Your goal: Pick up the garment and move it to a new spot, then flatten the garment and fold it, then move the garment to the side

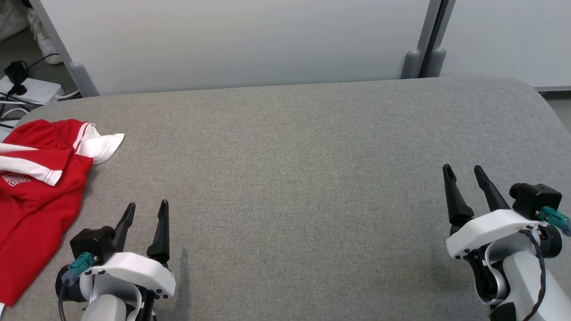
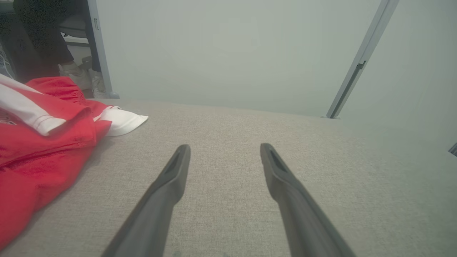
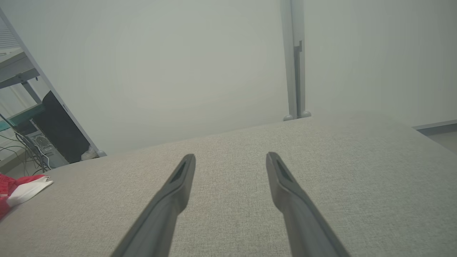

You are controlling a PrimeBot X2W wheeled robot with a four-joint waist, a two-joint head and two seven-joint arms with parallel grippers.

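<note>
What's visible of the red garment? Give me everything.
The garment is soft-looking red fabric with white stripes, a white flap poking toward the table's middle, and a bit of white lettering, too cut off to read. It lies rumpled and folded over itself, not flattened, at the left edge of the grey cloth-covered table, and the head view cuts part of it off. Only the table touches it. The open left claw sits beside it, apart.
</note>
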